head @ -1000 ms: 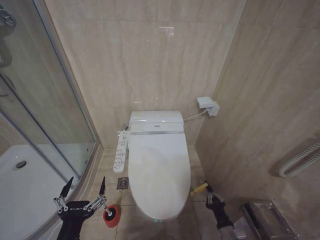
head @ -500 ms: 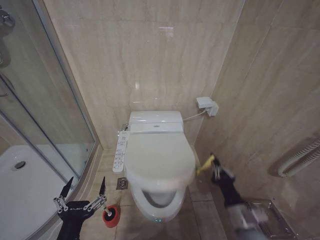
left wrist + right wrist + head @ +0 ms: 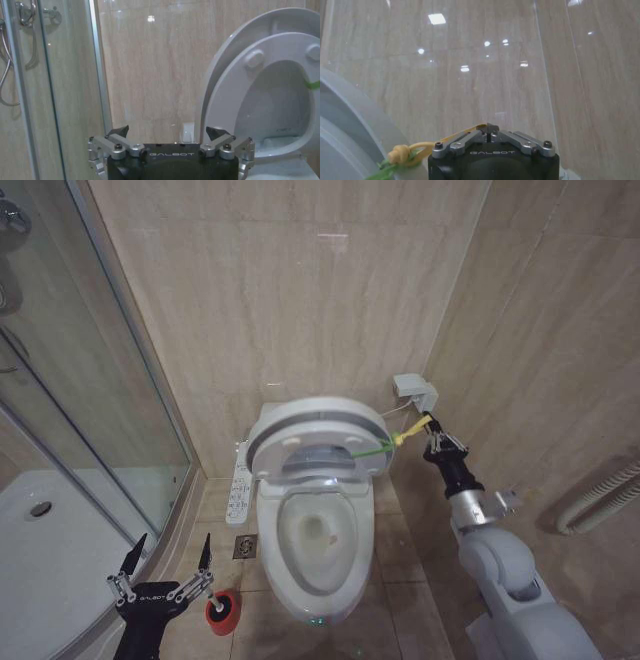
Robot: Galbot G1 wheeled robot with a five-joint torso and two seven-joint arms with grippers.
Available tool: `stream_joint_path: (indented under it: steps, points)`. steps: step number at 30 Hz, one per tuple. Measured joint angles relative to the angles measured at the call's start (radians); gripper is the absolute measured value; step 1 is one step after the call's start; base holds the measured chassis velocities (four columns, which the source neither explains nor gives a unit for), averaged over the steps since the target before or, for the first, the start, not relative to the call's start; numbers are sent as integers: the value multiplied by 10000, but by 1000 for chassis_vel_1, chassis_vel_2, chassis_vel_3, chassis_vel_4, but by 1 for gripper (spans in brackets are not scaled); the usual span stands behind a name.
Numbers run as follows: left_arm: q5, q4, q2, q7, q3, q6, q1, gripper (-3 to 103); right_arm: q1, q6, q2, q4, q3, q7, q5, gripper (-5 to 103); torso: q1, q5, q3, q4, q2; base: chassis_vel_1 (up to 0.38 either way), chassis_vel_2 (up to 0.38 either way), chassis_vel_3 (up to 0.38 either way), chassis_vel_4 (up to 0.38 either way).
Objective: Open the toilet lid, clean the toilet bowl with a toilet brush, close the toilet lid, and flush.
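The toilet lid [image 3: 300, 423] stands tilted up toward the wall, with the ring seat [image 3: 260, 93] raised against its inner face. Below it the toilet bowl [image 3: 318, 538] lies open. A yellow-green loop tag [image 3: 388, 444] stretches taut from the lid's edge to my right gripper [image 3: 432, 432], which is shut on it beside the right wall; the pinched cord [image 3: 402, 155] also shows in the right wrist view. My left gripper [image 3: 168, 558] hangs open and empty low on the left, just above the red cup holder [image 3: 222, 612], where the toilet brush shows as a white handle tip [image 3: 218, 605].
A curved glass shower screen [image 3: 110, 380] and white shower tray [image 3: 40, 550] fill the left. The button panel arm [image 3: 240, 485] flanks the bowl, with a floor drain [image 3: 245, 547] below it. A wall box [image 3: 415, 390] and a rail [image 3: 600, 500] sit on the right wall.
The right gripper has risen from beside the closed lid to beside the wall box, pulling the loop tag. The lid and seat swung from flat on the bowl to raised. The left arm stayed put.
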Motion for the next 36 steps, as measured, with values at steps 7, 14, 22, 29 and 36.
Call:
stream_joint_path:
  steps: [7,14,22,29,36]
  points:
    - [0,0,1,0,0,0,0,100,2285,-316,-365,-1930,-365,18,317,0,0,-1,0,7,0,0,0,0,0]
    - [1,0,-1,-3,-3,0,0,100,4879,-110,-302,-4460,-1091,-156,186,0,2,-4,1,5,-1,0,0,0,0]
    - [0,-1,1,-1,-1,0,0,100,6694,336,584,-6549,-2105,-123,-642,0,1,1,0,-11,0,0,0,0,0]
    - [0,0,-1,-1,-1,0,0,100,6941,453,1019,-6849,-2248,-80,-877,0,1,-3,-1,-9,1,0,0,0,0]
    - [0,0,0,-2,-1,0,0,100,6354,308,773,-6138,-2244,-81,-587,0,-1,-1,-1,-2,0,0,0,0,0]
